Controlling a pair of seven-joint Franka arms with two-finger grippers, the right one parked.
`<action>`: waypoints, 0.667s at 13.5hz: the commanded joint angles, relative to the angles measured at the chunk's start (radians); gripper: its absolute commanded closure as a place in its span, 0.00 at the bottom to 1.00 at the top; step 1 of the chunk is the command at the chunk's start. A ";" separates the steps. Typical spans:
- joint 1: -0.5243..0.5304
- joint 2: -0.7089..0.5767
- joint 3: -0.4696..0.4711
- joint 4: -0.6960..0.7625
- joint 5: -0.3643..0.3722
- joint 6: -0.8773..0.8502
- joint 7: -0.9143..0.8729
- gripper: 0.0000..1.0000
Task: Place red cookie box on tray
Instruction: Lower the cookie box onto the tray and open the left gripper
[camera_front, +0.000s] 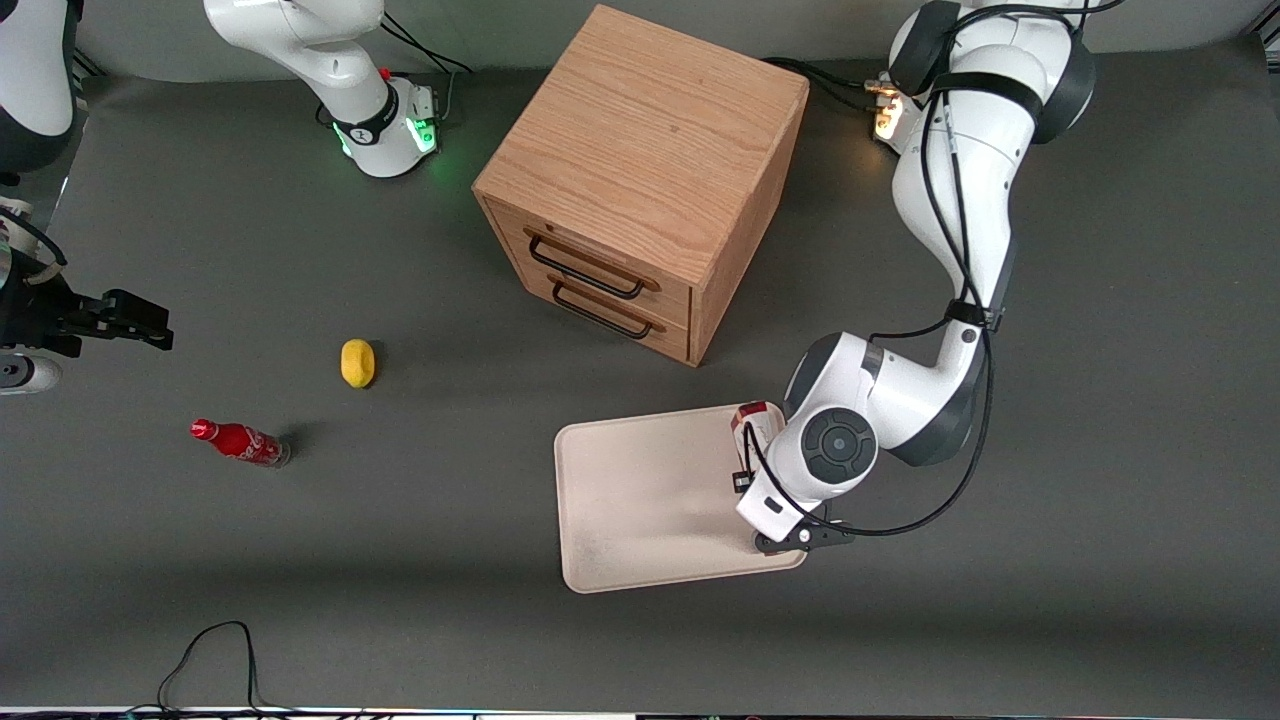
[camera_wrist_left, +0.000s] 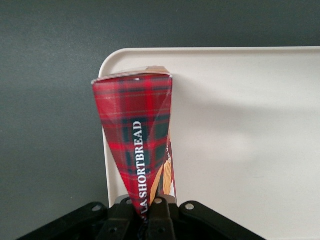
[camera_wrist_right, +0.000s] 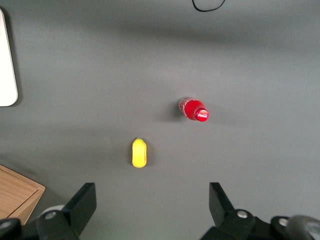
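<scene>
I have the gripper clamped on the red cookie box, which hangs lengthwise below the wrist over the tray, right at the tray's edge toward the working arm's end of the table. From the wrist camera the box's lower end sits just over the rim near a rounded corner, with part of the carton appearing to overlap the dark table outside the tray. That is my main worry: if I let go here, the long narrow carton could tip outward and land across the rim or off the tray altogether. I cannot tell how high the box hangs above the tray floor, so a drop from height could also make it bounce or topple. In the front view the arm hides most of the box, so I would judge placement by the wrist camera and shift inward before releasing.
</scene>
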 joint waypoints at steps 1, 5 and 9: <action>-0.007 0.015 0.006 0.023 0.015 0.005 0.010 1.00; -0.007 0.017 0.006 0.018 0.016 0.007 0.009 0.01; -0.007 0.017 0.006 0.018 0.015 0.008 0.009 0.00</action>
